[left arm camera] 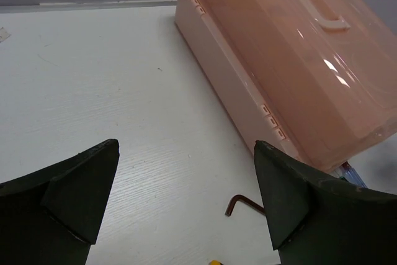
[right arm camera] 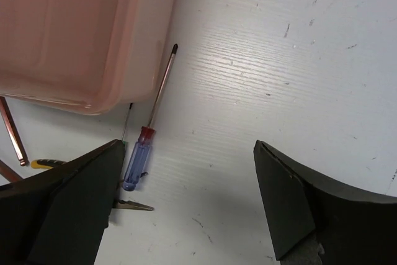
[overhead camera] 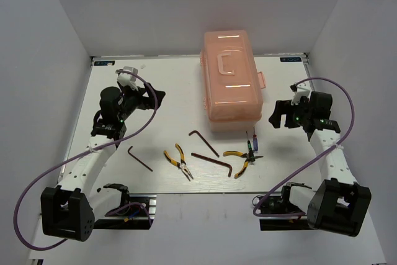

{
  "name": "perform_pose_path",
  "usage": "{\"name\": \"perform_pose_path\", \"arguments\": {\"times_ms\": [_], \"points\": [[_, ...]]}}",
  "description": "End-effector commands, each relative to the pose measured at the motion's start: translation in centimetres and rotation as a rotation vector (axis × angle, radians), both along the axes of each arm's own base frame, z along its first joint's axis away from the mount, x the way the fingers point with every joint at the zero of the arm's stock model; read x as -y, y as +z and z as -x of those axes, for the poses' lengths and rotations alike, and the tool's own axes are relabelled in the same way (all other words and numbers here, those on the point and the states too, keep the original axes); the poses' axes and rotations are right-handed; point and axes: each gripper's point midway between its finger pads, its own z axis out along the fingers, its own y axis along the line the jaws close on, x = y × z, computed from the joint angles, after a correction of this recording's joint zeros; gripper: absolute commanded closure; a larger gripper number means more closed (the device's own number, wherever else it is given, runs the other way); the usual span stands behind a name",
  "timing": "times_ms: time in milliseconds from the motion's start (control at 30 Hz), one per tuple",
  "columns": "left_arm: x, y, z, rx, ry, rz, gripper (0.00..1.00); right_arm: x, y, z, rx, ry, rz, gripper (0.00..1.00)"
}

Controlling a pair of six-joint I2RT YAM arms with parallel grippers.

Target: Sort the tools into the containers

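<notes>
The salmon-pink toolbox (overhead camera: pixel 231 84) stands closed at the back middle of the table; it also shows in the left wrist view (left arm camera: pixel 291 60) and the right wrist view (right arm camera: pixel 74 29). Three dark hex keys lie in front of it: one at the left (overhead camera: pixel 140 157), one near the middle (overhead camera: pixel 204 143), one lower (overhead camera: pixel 214 163). Two yellow-handled pliers lie there, left (overhead camera: pixel 178 162) and right (overhead camera: pixel 239 159). A blue-handled screwdriver (right arm camera: pixel 149 131) lies by the box's corner. My left gripper (overhead camera: pixel 156 98) is open, left of the box. My right gripper (overhead camera: pixel 274 115) is open, right of the box.
White walls close in the table on the left, back and right. A hex key end (left arm camera: pixel 240 203) shows between my left fingers. A thin green-marked screwdriver (overhead camera: pixel 251 147) lies across the right pliers.
</notes>
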Motion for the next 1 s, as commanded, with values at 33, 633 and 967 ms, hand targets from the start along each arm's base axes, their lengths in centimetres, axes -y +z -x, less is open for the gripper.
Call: {"name": "perform_pose_path", "arguments": {"times_ms": [33, 633, 967], "points": [[0.5, 2.4, 0.0, 0.048, -0.029, 0.017, 0.00, 0.6, 1.5, -1.1, 0.051, -0.015, -0.005, 0.09], [2.7, 0.9, -0.4, -0.014, -0.148, 0.051, 0.23, -2.6, 9.3, 0.2, 0.190, 0.252, -0.054, 0.72], [5.0, -1.8, -0.7, -0.132, -0.294, 0.078, 0.59, -9.0, 16.9, -8.3, 0.150, 0.309, -0.171, 0.54]]}}
